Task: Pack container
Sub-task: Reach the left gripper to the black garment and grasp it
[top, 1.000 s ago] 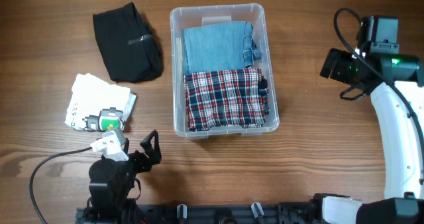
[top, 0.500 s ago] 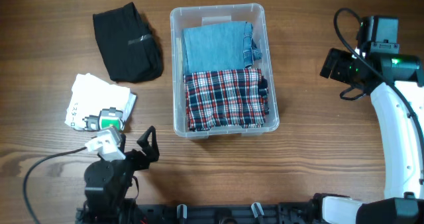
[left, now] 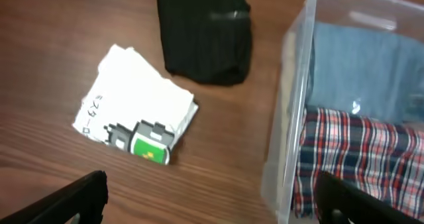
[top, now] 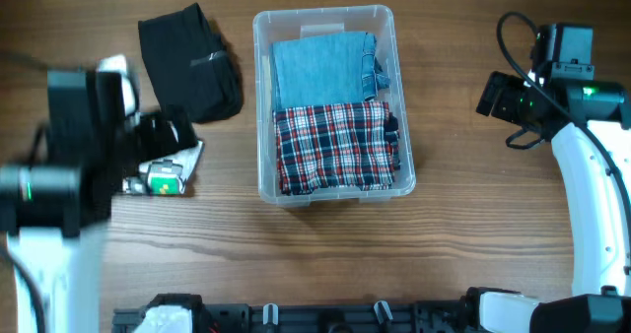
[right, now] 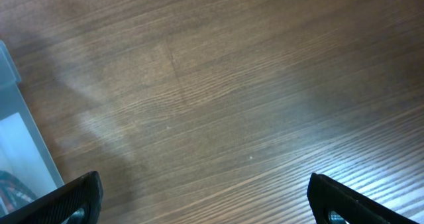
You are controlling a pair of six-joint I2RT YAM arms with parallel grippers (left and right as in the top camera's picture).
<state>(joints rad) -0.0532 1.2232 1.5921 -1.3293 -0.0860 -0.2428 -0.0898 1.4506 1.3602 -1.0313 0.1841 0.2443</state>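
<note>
Near the left edge, the left arm (top: 69, 166) hangs over a folded white cloth (left: 136, 108), its jaws spread wide and empty. Toward the far left corner lies a black garment (top: 189, 62). Both look yet to be packed. The container (top: 325, 16) sits mid-bench, nearer the far edge, already holding folded denim (top: 320, 67) and a plaid cloth (top: 335, 146). By the right edge, the right arm (top: 592, 175) hovers over bare wood, jaws spread too. Roughly halfway, I'd say.
</note>
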